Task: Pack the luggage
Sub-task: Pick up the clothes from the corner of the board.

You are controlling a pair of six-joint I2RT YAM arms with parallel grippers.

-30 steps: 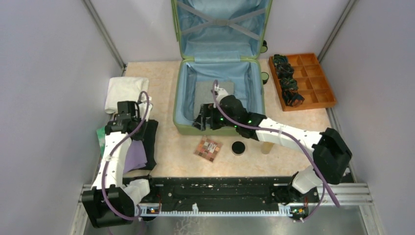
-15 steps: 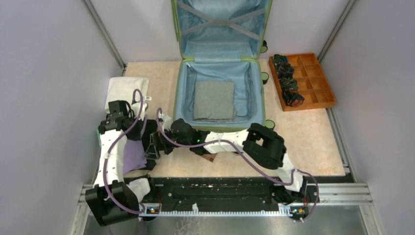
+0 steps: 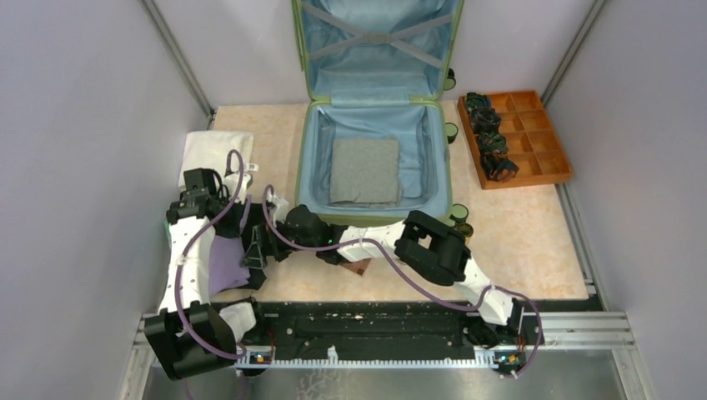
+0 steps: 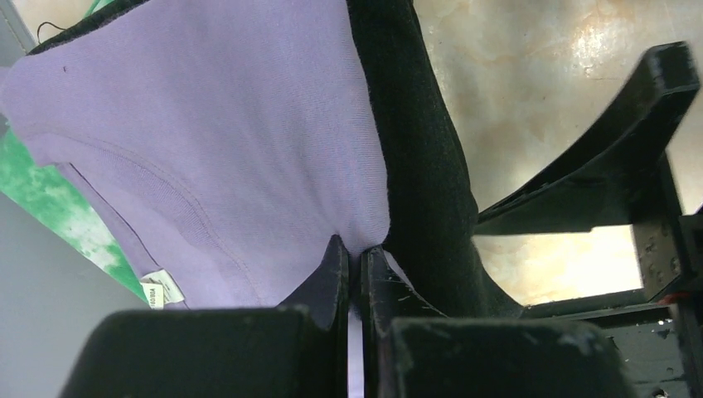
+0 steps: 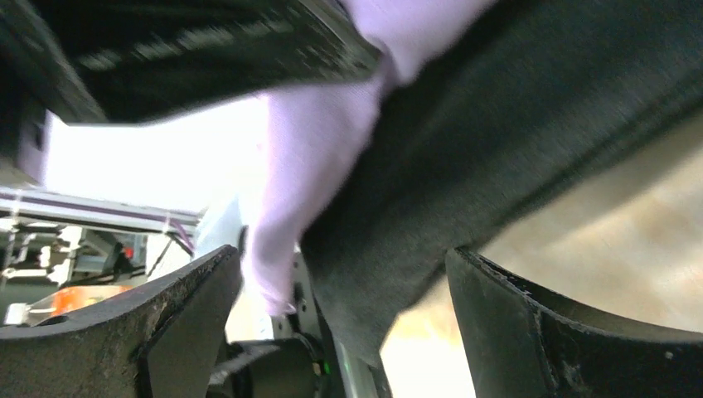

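Working at the table's point(image 3: 534, 242) left edge
Left gripper point(image 4: 352, 249) is pinching the purple shirt point(image 4: 224, 141); right gripper point(image 5: 341, 257) is gaping empty beside it. Luggage point(image 3: 313, 158) is lying open far-right of both, long axis near-to-far.

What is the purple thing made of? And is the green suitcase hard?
The purple garment looks like soft knit cloth, maybe cotton: matte, fine weave, stitched seam. The suitcase seems hard plastic: its smooth green rim holds its shape. Its lining looks like thin, slightly shiny blue fabric.
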